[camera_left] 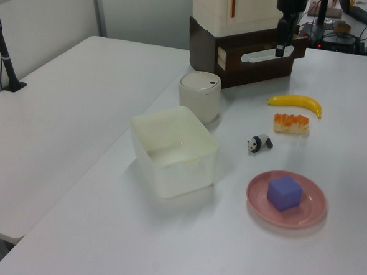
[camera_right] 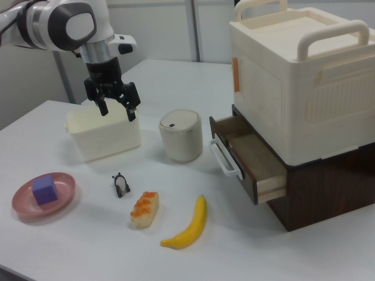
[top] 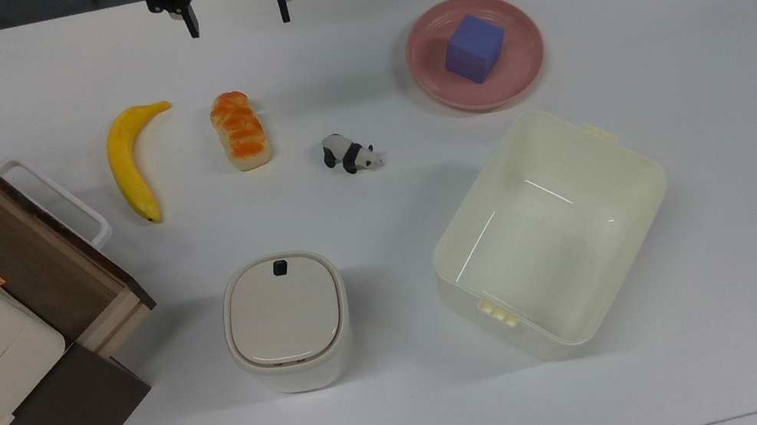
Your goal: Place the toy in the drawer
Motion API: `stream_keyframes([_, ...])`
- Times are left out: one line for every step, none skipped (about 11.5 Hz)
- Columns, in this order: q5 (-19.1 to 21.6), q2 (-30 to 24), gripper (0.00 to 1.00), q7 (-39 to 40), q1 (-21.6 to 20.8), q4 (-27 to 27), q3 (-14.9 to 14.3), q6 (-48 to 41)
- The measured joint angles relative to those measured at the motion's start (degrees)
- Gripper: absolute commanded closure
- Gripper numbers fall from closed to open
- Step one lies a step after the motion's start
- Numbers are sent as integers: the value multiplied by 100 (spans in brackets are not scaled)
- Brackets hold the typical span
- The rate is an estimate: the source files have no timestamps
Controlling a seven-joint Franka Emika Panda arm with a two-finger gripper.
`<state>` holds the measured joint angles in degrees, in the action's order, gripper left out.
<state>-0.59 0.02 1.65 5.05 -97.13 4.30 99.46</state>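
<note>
Fingers spread wide and empty, one toy, one drawer pulled out

Lab/office: white worktables, partition walls, robot arm.

panda toy: 1 | drawer: 1 | banana: 1 | bread loaf: 1 | purple cube: 1 | pink plate: 1 | cream bin: 1 | lidded container: 1 | gripper: 1
</note>
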Motion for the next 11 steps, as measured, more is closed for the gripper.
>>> stream_keyframes([0, 2, 0, 0, 5, 0, -3, 0])
stream_keyframes([0, 4, 0, 0, 11, 0, -5, 0])
stream_keyframes([0, 6, 0, 0, 16, 0, -9, 0])
stream_keyframes([0, 9, 0, 0, 17, 0, -13, 0])
stream_keyframes([0, 11, 0, 0, 17, 0, -14, 0])
stream_keyframes([0, 22, 0, 0, 17, 0, -14, 0])
stream_keyframes([0, 49, 0, 6, 17, 1, -14, 0])
stream_keyframes([0, 83, 0, 53, 15, 3, -13, 0])
stream_keyframes([0, 114, 0, 237, 13, 5, -10, 0])
stream_keyframes([0, 138, 0, 602, 11, 5, -7, 0])
stream_keyframes([0, 163, 0, 1064, 9, 5, -3, 0])
